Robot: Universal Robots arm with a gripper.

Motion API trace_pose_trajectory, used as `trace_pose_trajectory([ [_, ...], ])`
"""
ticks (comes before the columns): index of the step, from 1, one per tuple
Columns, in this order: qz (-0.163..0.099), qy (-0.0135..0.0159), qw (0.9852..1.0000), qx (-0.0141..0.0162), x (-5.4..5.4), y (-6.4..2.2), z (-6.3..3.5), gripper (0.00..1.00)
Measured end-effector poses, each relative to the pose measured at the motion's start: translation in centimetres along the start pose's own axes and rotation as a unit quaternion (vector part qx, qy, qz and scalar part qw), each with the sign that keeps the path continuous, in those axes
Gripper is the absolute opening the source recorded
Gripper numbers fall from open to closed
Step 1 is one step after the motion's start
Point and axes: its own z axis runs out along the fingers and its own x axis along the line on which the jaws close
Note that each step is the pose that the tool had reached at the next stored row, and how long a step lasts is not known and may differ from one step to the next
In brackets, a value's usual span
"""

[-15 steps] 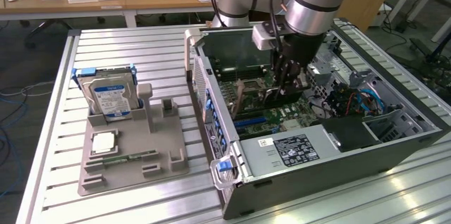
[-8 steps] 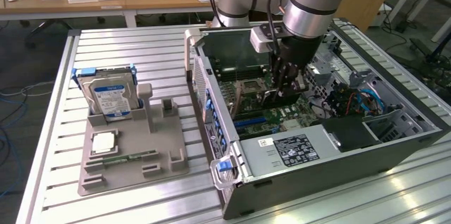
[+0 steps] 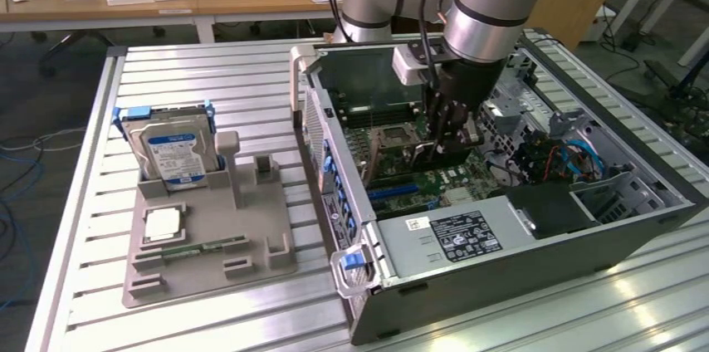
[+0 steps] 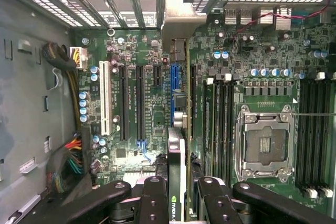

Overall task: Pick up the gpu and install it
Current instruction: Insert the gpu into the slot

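While the tool [image 4: 179,190] clamped the gpu [image 4: 176,145] edge-on, we judged it needed squaring with the blue expansion slot [image 4: 172,87].
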Motion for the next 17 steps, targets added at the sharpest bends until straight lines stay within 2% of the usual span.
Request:
trace_pose_trajectory([
  [17, 0.000, 0.0006, 1.0000, 0.0001, 0.10, 0.73, 0.14, 0.27],
])
